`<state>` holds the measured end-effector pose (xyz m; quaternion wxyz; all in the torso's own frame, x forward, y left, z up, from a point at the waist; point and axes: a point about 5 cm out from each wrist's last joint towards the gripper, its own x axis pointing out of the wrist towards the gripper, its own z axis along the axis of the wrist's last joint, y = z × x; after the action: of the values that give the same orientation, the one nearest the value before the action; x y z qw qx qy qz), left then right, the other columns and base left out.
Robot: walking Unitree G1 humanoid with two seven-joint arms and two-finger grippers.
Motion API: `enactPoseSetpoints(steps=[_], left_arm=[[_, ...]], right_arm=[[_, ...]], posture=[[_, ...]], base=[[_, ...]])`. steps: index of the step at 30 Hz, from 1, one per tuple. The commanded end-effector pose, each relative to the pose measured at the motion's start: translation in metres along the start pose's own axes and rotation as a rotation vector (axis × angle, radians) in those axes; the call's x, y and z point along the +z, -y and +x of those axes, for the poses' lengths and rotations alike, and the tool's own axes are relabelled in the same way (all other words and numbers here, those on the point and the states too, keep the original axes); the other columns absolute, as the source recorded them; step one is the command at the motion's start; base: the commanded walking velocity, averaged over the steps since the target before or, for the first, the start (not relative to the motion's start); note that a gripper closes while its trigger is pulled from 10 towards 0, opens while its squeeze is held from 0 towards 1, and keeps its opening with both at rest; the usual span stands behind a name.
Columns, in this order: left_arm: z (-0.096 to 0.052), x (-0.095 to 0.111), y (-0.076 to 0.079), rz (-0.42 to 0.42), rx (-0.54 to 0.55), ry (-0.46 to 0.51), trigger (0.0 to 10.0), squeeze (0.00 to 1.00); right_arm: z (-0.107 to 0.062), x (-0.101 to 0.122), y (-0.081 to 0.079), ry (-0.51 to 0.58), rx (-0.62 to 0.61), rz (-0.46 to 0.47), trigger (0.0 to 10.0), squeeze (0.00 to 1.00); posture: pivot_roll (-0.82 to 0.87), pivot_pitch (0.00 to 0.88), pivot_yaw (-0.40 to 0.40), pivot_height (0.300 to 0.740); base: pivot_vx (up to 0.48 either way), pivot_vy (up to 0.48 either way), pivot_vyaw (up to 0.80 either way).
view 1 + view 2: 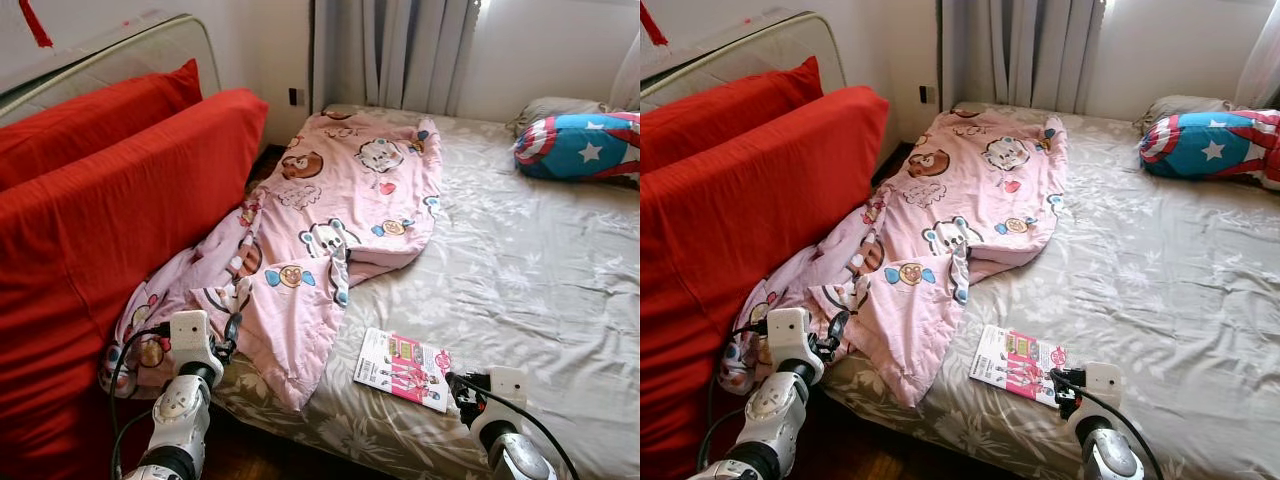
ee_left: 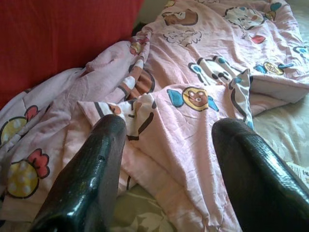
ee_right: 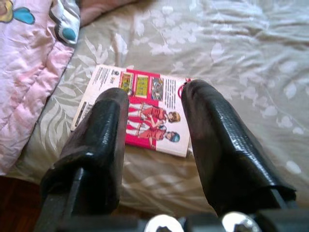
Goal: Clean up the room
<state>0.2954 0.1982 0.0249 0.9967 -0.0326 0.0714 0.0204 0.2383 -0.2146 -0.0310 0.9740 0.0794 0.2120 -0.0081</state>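
A pink cartoon-print blanket (image 1: pixel 330 215) lies crumpled along the bed's left side, its lower end hanging over the corner. A pink and white booklet (image 1: pixel 404 368) lies flat on the grey floral sheet (image 1: pixel 520 270) near the bed's front edge. My left gripper (image 2: pixel 166 159) hovers open over the blanket's lower folds, its wrist (image 1: pixel 190 345) at the bed's front left corner. My right gripper (image 3: pixel 154 130) is open just above the booklet, with its wrist (image 1: pixel 495 395) right of the booklet at the front edge.
A red-covered sofa or cushion stack (image 1: pixel 100 210) stands close along the bed's left side. A star-patterned blue and red pillow (image 1: pixel 580 145) and a grey pillow (image 1: pixel 555 108) rest at the head end. Curtains (image 1: pixel 400 50) hang behind. Dark wooden floor (image 1: pixel 260 455) lies below the bed's front edge.
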Motion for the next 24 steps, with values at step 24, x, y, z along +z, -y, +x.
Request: enactPoseSetpoints(steps=[24], left_arm=[[0.001, 0.002, 0.010, -0.052, -0.016, 0.035, 10.0, 0.00]], right_arm=[[0.043, 0.094, -0.039, 0.280, -0.008, -0.109, 10.0, 0.00]], posture=[[-0.11, 0.000, 0.014, 0.740]], base=[[0.000, 0.000, 0.00]])
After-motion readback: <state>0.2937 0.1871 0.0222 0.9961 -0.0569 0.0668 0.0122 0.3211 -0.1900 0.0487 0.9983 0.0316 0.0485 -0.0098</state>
